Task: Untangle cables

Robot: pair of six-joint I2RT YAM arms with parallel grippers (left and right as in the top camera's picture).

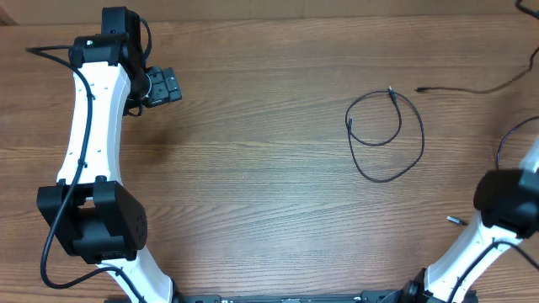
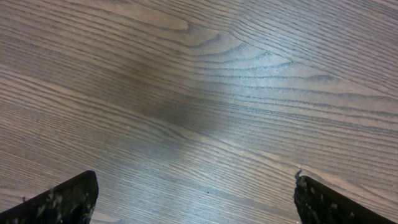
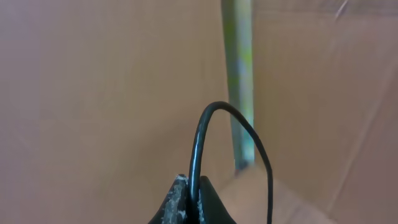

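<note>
A thin black cable (image 1: 396,139) lies in a loose loop on the wooden table at centre right, with a silver-tipped end near its top. A second cable (image 1: 467,89) runs from the back right off the right edge. A small plug end (image 1: 455,220) lies by the right arm. My right gripper (image 3: 194,186) is shut on a black cable (image 3: 198,143) that arches up and over from the jaws; the gripper is lifted and faces brown walls. My left gripper (image 1: 164,84) is far from the cables at back left. In the left wrist view it (image 2: 196,183) is open over bare wood.
The right arm (image 1: 505,202) stands at the front right, the left arm (image 1: 93,126) along the left side. A greenish upright pole (image 3: 237,81) and brown cardboard walls show in the right wrist view.
</note>
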